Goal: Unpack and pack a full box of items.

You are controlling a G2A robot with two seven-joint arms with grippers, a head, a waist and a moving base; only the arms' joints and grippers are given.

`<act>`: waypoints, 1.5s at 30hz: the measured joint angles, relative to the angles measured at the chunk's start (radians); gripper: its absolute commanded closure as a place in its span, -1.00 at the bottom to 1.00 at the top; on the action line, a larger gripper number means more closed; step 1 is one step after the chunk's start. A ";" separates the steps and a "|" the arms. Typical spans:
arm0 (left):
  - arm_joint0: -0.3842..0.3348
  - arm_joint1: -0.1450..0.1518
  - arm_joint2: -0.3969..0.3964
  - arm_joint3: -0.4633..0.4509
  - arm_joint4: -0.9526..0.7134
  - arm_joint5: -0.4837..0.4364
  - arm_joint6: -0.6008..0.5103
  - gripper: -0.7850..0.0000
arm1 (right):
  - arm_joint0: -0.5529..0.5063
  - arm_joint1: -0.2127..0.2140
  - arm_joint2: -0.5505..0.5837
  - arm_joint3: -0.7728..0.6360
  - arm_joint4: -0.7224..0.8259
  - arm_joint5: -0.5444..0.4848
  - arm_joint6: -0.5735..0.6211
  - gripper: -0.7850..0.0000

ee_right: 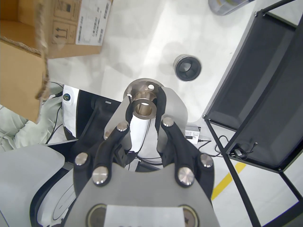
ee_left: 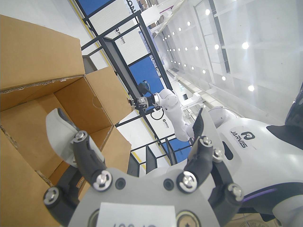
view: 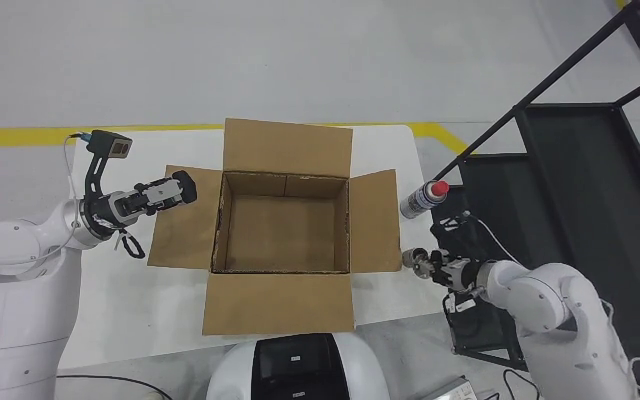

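Status of the right gripper (ee_right: 144, 102)?
Clamped on a metal bushing (ee_right: 151, 113), just right of the box (view: 285, 160), by the table's (view: 375, 140) right edge.
And the left gripper (view: 180, 188)?
Spread wide, holding nothing, over the box's left flap. The box sits mid-table, flaps out; a spray can (view: 424, 198) lies beyond the right gripper.

The cardboard box (view: 285, 232) sat open on the tabletop (view: 120, 320), flaps spread. A red-capped spray can (view: 424, 198) was just beside its right flap; the right hand (ee_right: 144, 106) clamped a flanged metal sleeve (ee_right: 142, 95) near a short metal ring (ee_right: 187, 67).
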 measured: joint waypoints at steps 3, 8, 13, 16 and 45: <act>0.000 0.000 0.000 0.000 0.000 0.000 0.000 -1.00 | 0.029 0.004 0.035 -0.033 0.030 0.015 0.008 1.00; 0.000 0.000 0.000 0.000 0.000 0.000 0.000 -1.00 | 0.104 0.012 0.043 -0.066 0.069 0.044 0.026 1.00; 0.000 0.000 0.000 0.000 0.000 0.000 0.000 -1.00 | 0.182 0.021 -0.017 -0.131 0.027 0.037 0.050 1.00; 0.000 0.000 0.000 0.000 0.000 0.000 0.000 -1.00 | 0.244 0.026 -0.087 -0.142 -0.005 0.027 0.066 1.00; 0.000 0.000 0.000 0.000 0.000 0.000 0.000 -1.00 | 0.928 -0.072 -0.971 0.408 -0.124 0.182 0.123 1.00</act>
